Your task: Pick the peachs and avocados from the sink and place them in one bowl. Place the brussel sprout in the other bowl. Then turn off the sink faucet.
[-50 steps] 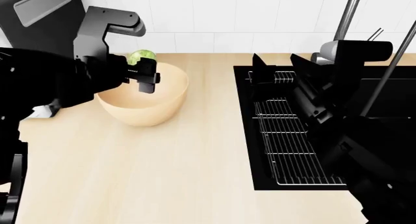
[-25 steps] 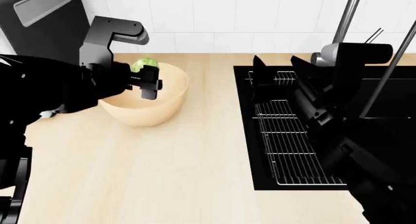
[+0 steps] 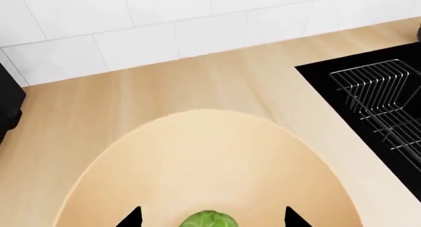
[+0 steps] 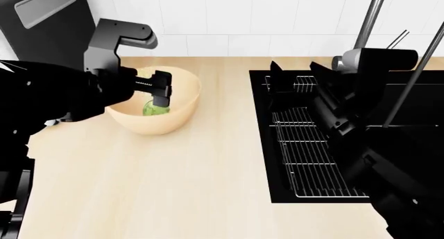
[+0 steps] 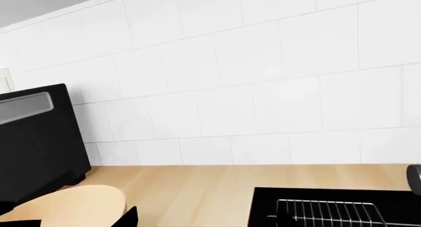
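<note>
Brussel sprout (image 3: 208,219), a light yellow-green leafy ball, lies inside the plain tan rounded bowl (image 3: 131,168), between the left gripper's (image 3: 212,218) parted fingers; it looks light and slightly yielding, best gripped across its middle. In the head view the sprout (image 4: 154,108) sits at the bowl's (image 4: 182,106) centre; the black sink (image 4: 263,145) with its steel wire rack (image 4: 309,156) lies at three o'clock. The right wrist view shows white wall tiles (image 5: 263,79), the counter, and parts of the bowl and sink; whether the right gripper is parted I cannot tell.

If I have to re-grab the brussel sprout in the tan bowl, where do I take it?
Come straight down from above and close across the brussel sprout at its widest middle. It sits low in the tan bowl, whose walls block any side approach, and a round ball offers no better hold.
</note>
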### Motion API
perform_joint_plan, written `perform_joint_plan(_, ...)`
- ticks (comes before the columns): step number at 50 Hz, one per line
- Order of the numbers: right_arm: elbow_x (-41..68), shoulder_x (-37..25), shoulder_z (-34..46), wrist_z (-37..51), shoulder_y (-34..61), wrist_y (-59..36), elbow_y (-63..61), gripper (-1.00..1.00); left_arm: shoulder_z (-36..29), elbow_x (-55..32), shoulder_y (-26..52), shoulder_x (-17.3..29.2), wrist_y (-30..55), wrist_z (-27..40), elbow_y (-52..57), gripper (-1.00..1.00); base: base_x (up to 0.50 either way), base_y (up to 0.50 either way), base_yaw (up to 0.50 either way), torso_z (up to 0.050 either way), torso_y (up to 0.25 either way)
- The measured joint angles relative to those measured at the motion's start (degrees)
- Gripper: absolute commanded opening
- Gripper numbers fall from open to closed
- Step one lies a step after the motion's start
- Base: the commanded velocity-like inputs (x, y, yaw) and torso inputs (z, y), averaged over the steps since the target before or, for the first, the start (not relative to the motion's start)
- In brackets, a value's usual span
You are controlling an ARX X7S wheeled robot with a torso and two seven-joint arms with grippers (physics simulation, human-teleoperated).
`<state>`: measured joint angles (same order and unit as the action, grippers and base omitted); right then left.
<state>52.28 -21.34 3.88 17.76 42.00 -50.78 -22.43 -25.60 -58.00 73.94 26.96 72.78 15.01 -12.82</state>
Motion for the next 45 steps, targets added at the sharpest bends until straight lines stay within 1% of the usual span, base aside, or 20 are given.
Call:
perform_joint_plan(19,0.3,-0.3,0.2,0.1,-0.4,0.6,0.1,1.0,-0.9,1.0,0.0,0.6,-2.2,-0.2,1.3,1.0,0.0,0.0,0.0,0.0,0.0)
perform_joint_plan(30,0.8,-0.5,0.3,0.7,0.3,0.0,0.0,1.0,-1.6,4.6,-1.8,2.5,-10.2,-0.7,10.0,1.0,0.0,0.0,0.0,0.0,0.0)
perform_joint_plan(38,1.2,-0.8,0.4,1.2,0.7,-0.4,-0.4,1.0,-1.5,8.1,-3.9,3.4,-15.7,1.7,16.5,1.0,0.0,0.0,0.0,0.0,0.0)
perform_joint_plan(45,1.1,-0.9,0.7,1.3,0.8,-0.2,-0.3,1.0,-3.2,13.0,-6.7,3.8,-20.4,4.9,21.1,1.0,0.0,0.0,0.0,0.0,0.0)
